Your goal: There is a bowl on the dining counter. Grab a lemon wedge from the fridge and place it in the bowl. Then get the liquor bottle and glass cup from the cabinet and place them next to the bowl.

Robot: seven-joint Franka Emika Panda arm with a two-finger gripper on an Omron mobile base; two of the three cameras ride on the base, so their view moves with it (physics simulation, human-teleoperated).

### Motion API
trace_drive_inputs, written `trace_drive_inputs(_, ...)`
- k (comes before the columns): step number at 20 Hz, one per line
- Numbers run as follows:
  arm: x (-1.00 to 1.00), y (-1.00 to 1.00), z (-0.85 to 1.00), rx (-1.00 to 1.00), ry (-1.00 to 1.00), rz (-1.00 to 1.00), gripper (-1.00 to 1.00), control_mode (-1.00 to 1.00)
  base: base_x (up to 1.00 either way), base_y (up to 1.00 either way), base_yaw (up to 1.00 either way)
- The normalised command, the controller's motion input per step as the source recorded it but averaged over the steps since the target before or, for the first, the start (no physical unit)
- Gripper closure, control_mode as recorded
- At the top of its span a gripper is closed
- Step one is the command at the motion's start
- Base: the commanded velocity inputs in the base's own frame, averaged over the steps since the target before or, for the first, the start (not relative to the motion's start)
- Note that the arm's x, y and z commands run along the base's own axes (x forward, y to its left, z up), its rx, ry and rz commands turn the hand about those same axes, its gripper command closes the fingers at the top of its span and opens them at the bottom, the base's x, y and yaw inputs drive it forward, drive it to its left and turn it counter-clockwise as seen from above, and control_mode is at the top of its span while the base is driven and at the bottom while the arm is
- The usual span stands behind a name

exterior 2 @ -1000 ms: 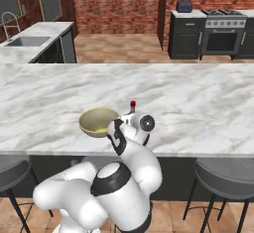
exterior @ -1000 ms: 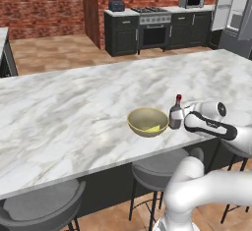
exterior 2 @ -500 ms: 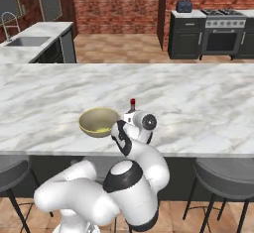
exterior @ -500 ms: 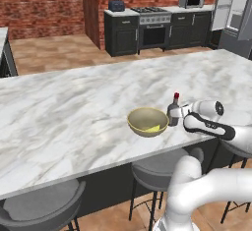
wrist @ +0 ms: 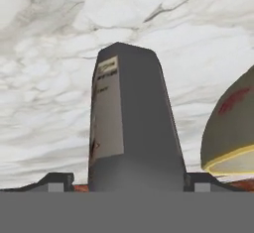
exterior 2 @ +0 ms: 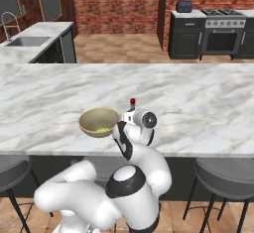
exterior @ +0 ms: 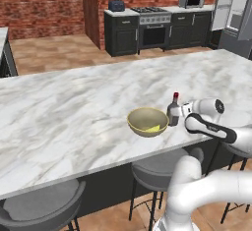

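The bottle (exterior: 173,111) stands on the counter (exterior: 74,117) just beside the bowl (exterior: 147,122), between the fingertips of the gripper (wrist: 129,180), whose jaws look parted; a careless withdrawal could tip it over.

You've got a white marble dining counter (exterior: 74,112) with grey veins, polished smooth. The bowl (exterior: 147,122) looks like matt tan ceramic. The liquor bottle (exterior: 173,111) is dark glass with a paper label and red cap. Far wall (exterior: 44,6) is rough red brick.
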Motion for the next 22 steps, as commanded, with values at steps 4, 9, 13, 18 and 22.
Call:
trace_drive_inputs(4, -0.06, 0.0, 0.33, 0.0, 0.02, -0.01, -1.0, -1.0, 0.0, 0.0, 0.0)
trace_drive_inputs(9, -0.14, 0.0, 0.7, -0.02, 0.03, -0.03, -1.0, -1.0, 0.0, 0.0, 0.0)
trace_drive_inputs(13, -0.24, 0.0, 0.97, -0.07, 0.05, -0.06, -1.0, -1.0, 0.0, 0.0, 0.0)
trace_drive_inputs(18, -0.37, 0.0, 1.0, -0.13, 0.02, -0.06, -1.0, -1.0, 0.0, 0.0, 0.0)
trace_drive_inputs(22, -0.66, 0.0, 1.0, -0.12, 0.06, -0.06, -1.0, -1.0, 0.0, 0.0, 0.0)
